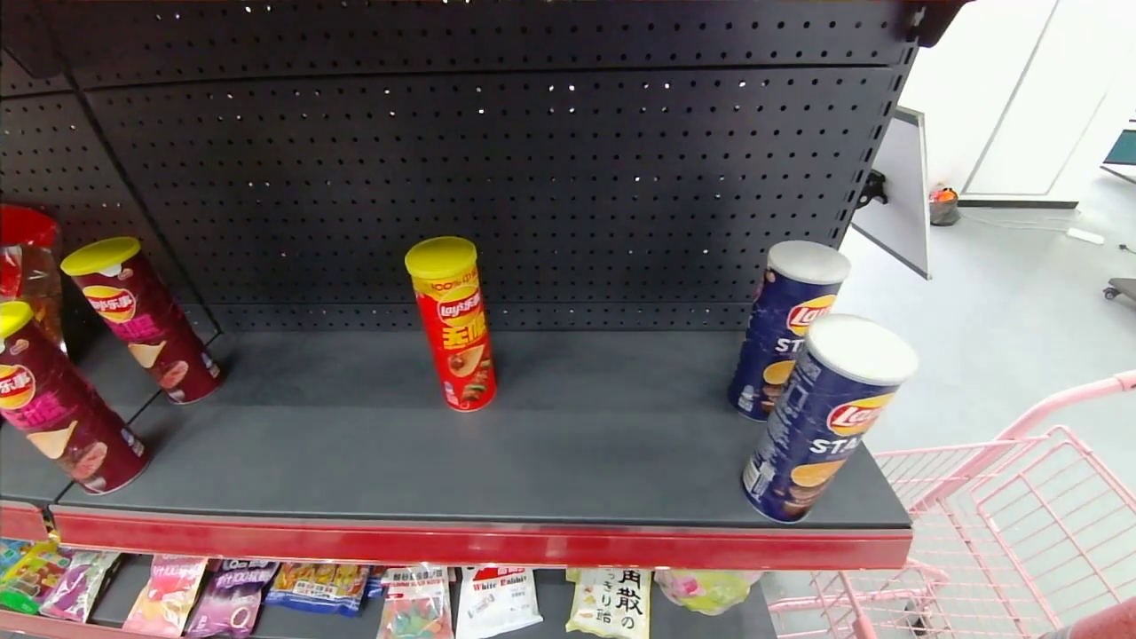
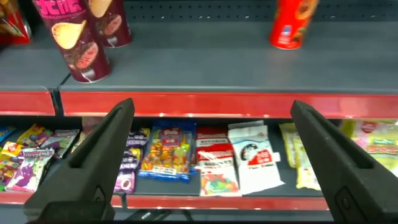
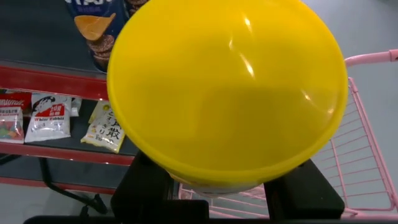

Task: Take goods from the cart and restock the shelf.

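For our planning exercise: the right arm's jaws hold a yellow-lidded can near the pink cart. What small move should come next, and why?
Probably carry the yellow-lidded can up over the shelf, toward the bare stretch between the red can and the blue cans. The jaws clamp it firmly, and that gap looks wide enough for it.

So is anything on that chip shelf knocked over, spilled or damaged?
Nothing stands out. The red can, both blue cans and both maroon cans stand on their bases on the shelf with lids on, and nothing is spilled. One mild oddity: the front blue can sits close to the shelf's front edge.
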